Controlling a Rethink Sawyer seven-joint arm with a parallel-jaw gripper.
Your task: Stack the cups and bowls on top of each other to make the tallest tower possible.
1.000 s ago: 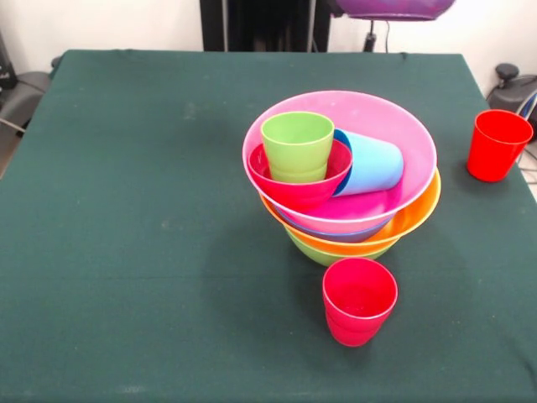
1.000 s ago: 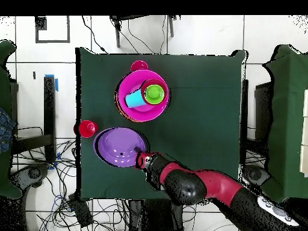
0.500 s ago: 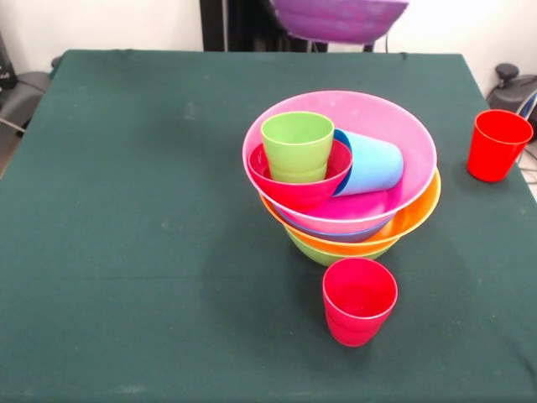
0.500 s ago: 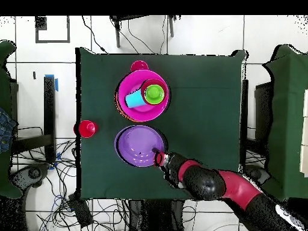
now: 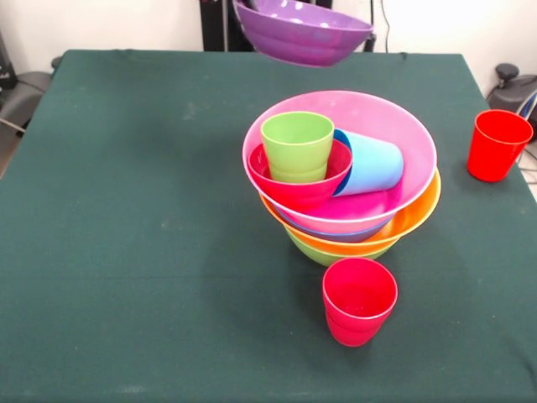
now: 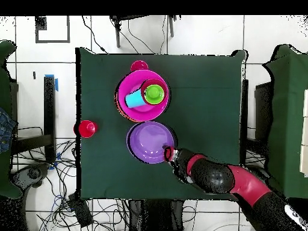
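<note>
Inside pink bowl (image 5: 394, 134), red bowl (image 5: 300, 186), cups

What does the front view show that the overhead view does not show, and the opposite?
Only the front view shows the orange bowl and lime green bowl under the pink bowl. Only the overhead view shows the arm. Both show the purple bowl raised, the green cup and two red cups.

Two cups (image 5: 298, 146) lie in the tower (image 5: 344, 185) — a third cup (image 5: 359, 300) stands before it.
</note>
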